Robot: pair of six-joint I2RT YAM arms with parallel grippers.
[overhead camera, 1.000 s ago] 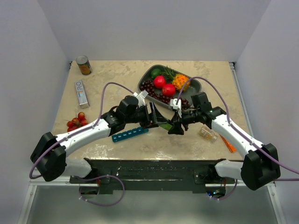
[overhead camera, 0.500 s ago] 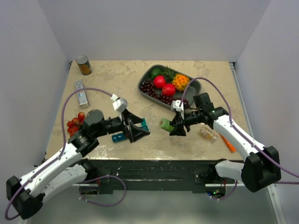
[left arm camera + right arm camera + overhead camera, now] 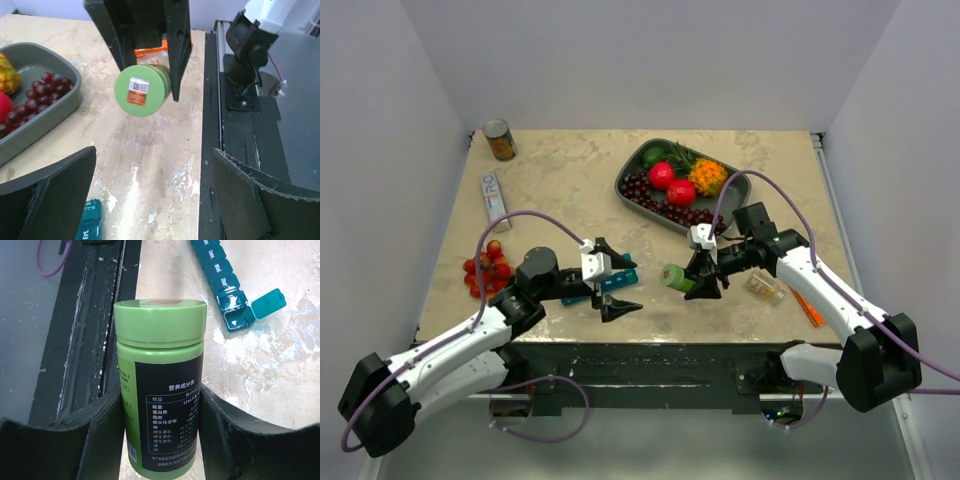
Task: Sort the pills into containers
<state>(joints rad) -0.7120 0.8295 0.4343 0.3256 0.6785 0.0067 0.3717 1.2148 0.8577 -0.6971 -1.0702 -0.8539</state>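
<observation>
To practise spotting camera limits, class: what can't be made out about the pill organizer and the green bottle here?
Right wrist: pill organizer runs off the top edge, so its compartment count is unknown.
Top external: left gripper covers the organizer's middle.
Every view: green bottle is opaque and capped, contents unseen.

A tan marbled table (image 3: 570, 170) carries a can (image 3: 499, 140) upright at its far left corner; a white box (image 3: 495, 198) lies flat nearer along the left edge; a cluster of cherry tomatoes (image 3: 486, 268) sits nearer still, apart from the box; a dark grey oval tray (image 3: 638, 155) stands far and right of centre, holding dark grapes (image 3: 638, 185), two red fruits (image 3: 662, 175), a spiky orange fruit (image 3: 707, 176) and a green one (image 3: 654, 156); a clear packet (image 3: 764, 286) lies toward the near right, with an orange stick (image 3: 808, 308) near it.
</observation>
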